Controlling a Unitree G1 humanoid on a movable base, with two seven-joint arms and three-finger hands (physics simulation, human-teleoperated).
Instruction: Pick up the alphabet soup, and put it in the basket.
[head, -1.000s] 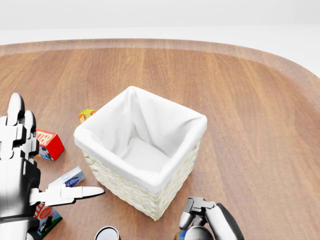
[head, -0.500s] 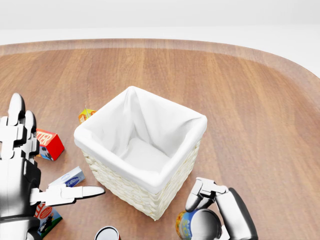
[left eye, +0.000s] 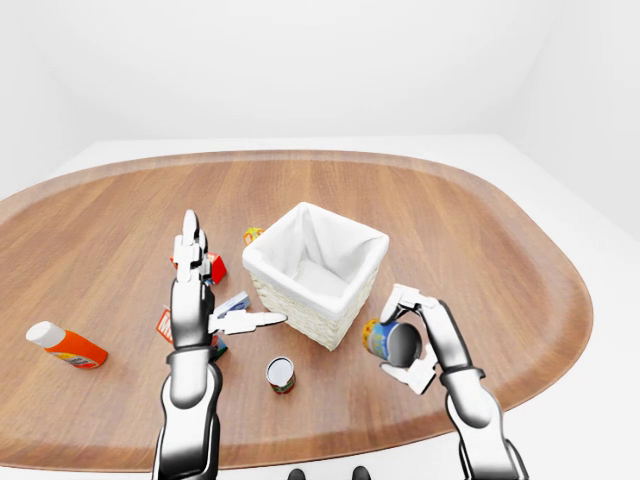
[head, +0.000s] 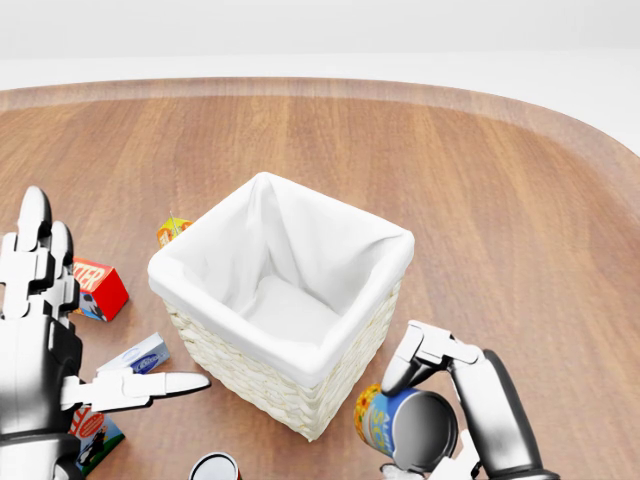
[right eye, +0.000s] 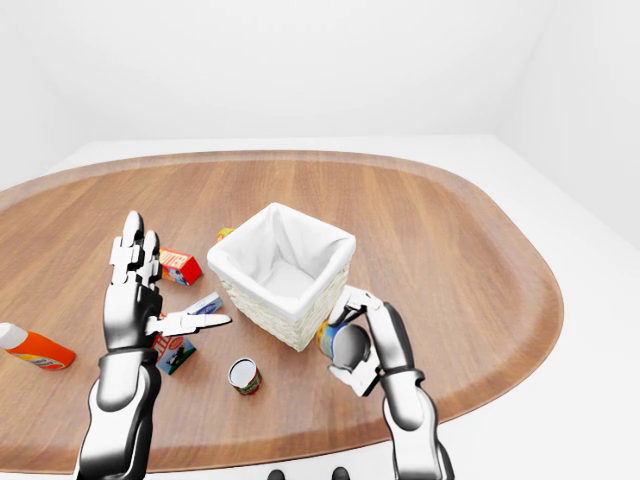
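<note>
While the left hand (head: 45, 340) stands open with fingers spread at the head view's left, basket (head: 285, 350) sits centre; right hand (head: 440, 410) grips the alphabet soup (head: 395, 425), lifted just beside the basket's lower-right corner.

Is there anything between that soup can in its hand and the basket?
Nothing visible. The right hand holds the soup can just beside the basket, at about rim height or a little above; only the near wall must be cleared.
</note>
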